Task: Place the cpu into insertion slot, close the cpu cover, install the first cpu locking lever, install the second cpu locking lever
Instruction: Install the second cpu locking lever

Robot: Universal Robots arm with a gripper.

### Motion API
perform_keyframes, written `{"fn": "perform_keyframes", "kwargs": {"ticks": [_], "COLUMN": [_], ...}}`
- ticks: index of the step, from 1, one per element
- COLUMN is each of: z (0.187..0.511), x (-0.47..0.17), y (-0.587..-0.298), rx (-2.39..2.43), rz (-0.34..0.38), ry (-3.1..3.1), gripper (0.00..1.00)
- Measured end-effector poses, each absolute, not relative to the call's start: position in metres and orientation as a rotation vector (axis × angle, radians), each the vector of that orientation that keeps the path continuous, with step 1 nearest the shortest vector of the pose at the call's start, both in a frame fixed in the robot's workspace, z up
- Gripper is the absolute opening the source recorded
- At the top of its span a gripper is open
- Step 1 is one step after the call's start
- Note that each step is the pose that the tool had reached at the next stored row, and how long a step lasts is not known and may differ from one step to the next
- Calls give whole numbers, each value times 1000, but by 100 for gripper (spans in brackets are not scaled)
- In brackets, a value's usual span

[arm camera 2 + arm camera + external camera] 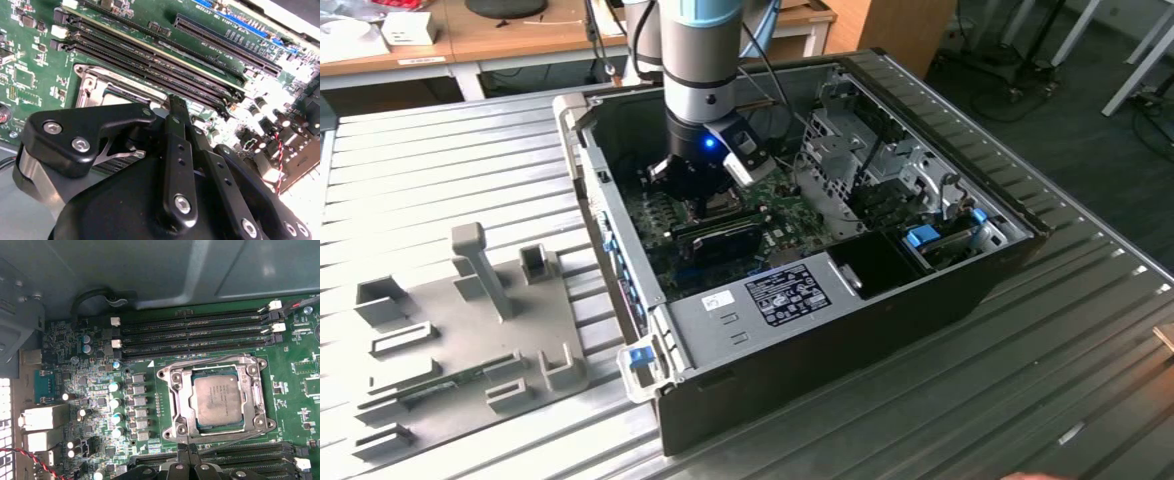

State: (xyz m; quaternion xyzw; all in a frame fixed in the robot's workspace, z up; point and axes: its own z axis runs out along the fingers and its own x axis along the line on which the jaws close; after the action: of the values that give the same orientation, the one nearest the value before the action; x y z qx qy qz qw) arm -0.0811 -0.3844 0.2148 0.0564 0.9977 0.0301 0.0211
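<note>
The cpu [217,401] seated in the insertion slot [176,405], cpu cover [250,371] down, tool [172,107] just beside (grip state unclear).

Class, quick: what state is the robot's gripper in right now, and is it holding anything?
Gripper: fingers together, shut, holding nothing that can be seen; it hangs over the cpu cover, which lies closed around the cpu.

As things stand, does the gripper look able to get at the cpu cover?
Probably yes. The gripper hangs inside the open case right beside the cpu cover, which lies flat around the cpu, and nothing sits over it.
</note>
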Motion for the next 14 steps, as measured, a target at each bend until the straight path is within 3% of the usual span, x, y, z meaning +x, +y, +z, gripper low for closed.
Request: {"fn": "perform_keyframes", "kwargs": {"ticks": [14], "z": [211], "x": [-81], "y": [-384], "rx": [176], "rz": [93], "ry": [3110], "gripper": [11]}}
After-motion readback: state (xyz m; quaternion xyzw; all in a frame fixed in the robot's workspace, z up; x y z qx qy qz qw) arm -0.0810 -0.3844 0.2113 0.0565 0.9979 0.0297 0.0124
